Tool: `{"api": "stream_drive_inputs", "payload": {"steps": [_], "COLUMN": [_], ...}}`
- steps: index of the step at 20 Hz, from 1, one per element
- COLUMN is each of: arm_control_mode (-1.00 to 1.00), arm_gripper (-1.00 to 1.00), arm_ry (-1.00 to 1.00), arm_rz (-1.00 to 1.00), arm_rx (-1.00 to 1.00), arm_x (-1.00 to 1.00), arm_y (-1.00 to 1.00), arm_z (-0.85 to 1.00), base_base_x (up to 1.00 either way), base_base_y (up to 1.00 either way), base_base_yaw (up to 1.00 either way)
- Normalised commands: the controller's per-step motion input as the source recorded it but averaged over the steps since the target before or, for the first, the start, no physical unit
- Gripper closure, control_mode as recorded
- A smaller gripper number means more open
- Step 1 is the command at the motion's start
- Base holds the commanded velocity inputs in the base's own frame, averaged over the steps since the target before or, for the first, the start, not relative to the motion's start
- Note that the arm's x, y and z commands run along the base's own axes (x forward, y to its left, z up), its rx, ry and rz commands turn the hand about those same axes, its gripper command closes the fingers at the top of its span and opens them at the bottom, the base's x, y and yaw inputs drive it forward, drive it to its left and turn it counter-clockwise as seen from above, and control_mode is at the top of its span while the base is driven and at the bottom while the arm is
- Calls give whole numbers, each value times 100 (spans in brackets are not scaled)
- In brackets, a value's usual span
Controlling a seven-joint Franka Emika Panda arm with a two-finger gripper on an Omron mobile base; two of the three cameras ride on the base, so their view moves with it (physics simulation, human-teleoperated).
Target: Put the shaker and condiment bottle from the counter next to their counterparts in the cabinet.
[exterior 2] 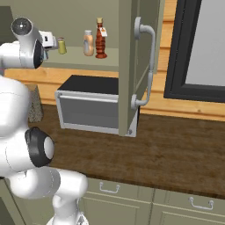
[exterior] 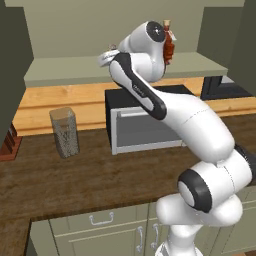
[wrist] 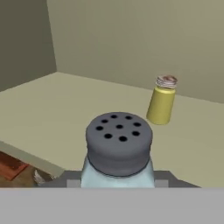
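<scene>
Over the cabinet [exterior 2: 127,66] shelf's front edge, at abt 9 o'clock from the yellow-green shaker [wrist: 161,100], we hold the shaker [wrist: 119,151]: hand view shows its dark perforated cap and pale blue body sitting low centre betw. the gripper [wrist: 118,181] fingers, so we read the gripper as clenched on it, tho the contact faces themselves are hidden. Yellow-green shaker stands upright at abt 1 o'clock from the held one in hand view, well apart. In right base view the condiment bottle [exterior 2: 101,39] already stands on the shelf just beside the orange and white bottle [exterior 2: 88,43], at its 3 o'clock, so that half looks done. Risks as we judge them: shelf lip sits close under the shaker, so a low approach cld clip the edge and knock it askew in the grip; releasing while tilted or above the shelf cld tip such a small light thing; pushing in too far toward 1 o'clock cld bump the yellow-green shaker over. Open cabinet door [exterior 2: 136,66] is near the arm's 3 o'clock side in right base view; a wide swing on retreat cld strike it. The counter [exterior: 75,175] lies below; a drop there means a re-grasp.
</scene>
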Motion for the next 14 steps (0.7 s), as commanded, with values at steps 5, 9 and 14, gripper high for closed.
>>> {"api": "stream_drive_inputs", "payload": {"steps": [5,9,14], "arm_control_mode": [-100,-100,-100], "arm_gripper": [100,100,100], "arm_ry": [-15,-14,-8], "arm_rz": [-9,-8,-7], "arm_rx": [-1,6,8], "arm_x": [31,41,51], "arm_y": [3,0,8], "arm_z": [-28,-22,-14], "base_base_x": [0,0,0], "base_base_y": [0,0,0], "base_base_yaw": [0,0,0]}}
